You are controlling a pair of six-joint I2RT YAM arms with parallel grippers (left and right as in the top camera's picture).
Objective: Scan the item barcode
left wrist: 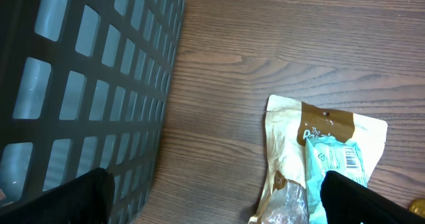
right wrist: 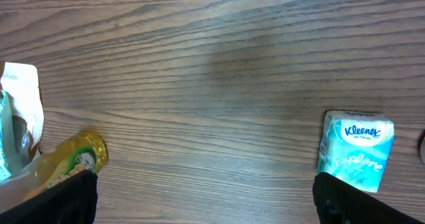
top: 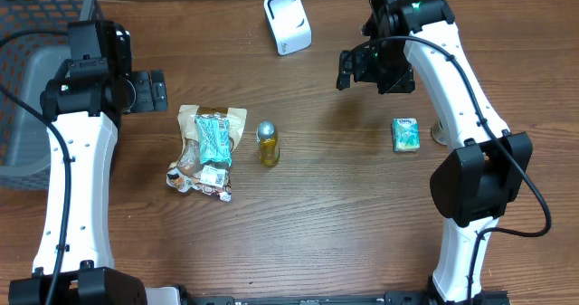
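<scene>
On the bag (top: 192, 119), a teal packet (top: 214, 138) shows its barcode (left wrist: 348, 159).

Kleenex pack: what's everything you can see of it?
The Kleenex pack is a small pocket tissue packet in glossy white-and-teal soft wrap, with the blue Kleenex logo and teal script facing up. It lies flat on the wooden table, on the right side beside the right arm, apart from the other items. Nothing grips or touches it; no barcode shows.

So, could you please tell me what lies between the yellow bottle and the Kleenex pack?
Nothing: bare wooden tabletop separates the yellow bottle from the Kleenex pack, shown in overhead and right wrist views.
</scene>
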